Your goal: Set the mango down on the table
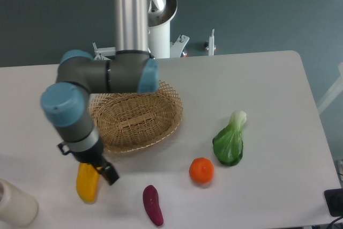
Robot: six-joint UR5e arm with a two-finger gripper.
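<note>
The mango is a smooth yellow fruit at the front left of the white table. It lies lengthwise below my gripper, which is open above its upper end. The gripper's black fingers show on either side of the mango. The arm's grey and blue wrist stands right above it.
An oval wicker basket sits just behind and right of the gripper. A purple eggplant, a round orange and a green bok choy lie to the right. A white cylinder stands at the front left corner.
</note>
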